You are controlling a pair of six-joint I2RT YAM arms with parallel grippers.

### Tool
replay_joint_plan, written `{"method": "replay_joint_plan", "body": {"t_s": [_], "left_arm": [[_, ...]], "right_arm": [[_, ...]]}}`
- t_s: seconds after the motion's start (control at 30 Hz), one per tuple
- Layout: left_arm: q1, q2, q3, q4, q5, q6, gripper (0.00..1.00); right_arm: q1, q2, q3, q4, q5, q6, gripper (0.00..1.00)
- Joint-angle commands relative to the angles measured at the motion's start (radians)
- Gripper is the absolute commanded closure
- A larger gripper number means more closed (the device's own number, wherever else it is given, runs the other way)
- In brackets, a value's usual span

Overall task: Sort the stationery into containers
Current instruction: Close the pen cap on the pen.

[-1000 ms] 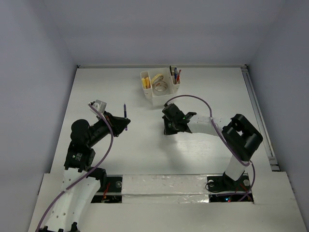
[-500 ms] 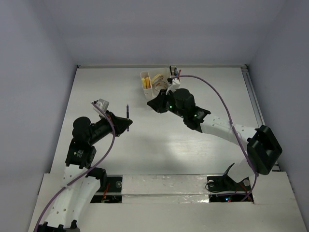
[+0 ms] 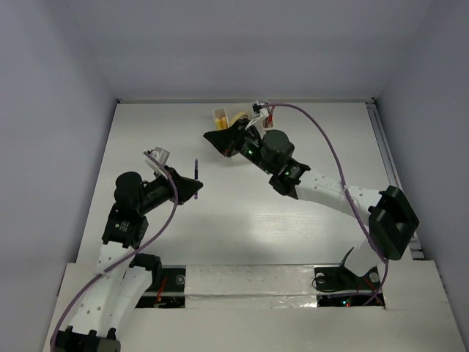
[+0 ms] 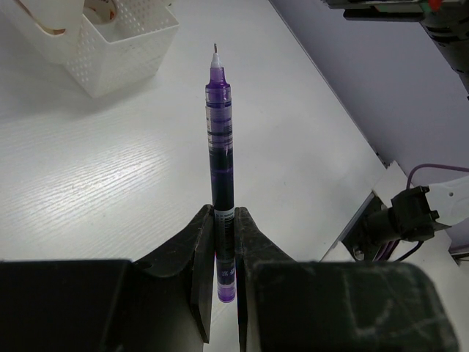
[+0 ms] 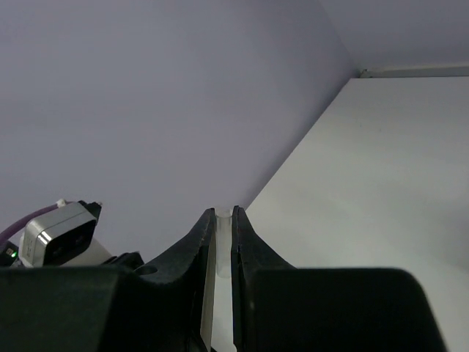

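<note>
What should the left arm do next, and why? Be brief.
Probably hold the purple pen still, so the right gripper can cap it: the left gripper is shut on it, away from the organizer, and the right gripper, shut on a pale thin item, hangs by it.

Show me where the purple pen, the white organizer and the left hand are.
purple pen (image 4: 220, 147), left wrist view, mid barrel.
white organizer (image 4: 132, 51), left wrist view, perforated side wall.
left hand (image 4: 223, 214), left wrist view, between its fingertips.

Purple pen (image 4: 221, 169) in claw (image 4: 223, 249) (upright)
</note>
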Motion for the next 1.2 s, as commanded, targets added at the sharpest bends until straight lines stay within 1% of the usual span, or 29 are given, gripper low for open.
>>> {"method": "replay_joint_plan", "body": {"t_s": [0.0,0.3,1.17], "left_arm": [[-0.003,0.002,0.006,0.054,0.021,-0.006,1.0],[-0.003,-0.003,0.006,0.053,0.013,-0.007,1.0],[-0.003,-0.02,0.009,0.05,0.003,-0.006,1.0]], "right_arm": [[0.041,0.009,0.057,0.104,0.014,-0.005,1.0],[0.082,0.043,0.074,0.107,0.003,-0.015,1.0],[0.082,0.058,0.067,0.095,0.026,-0.043,1.0]]}}
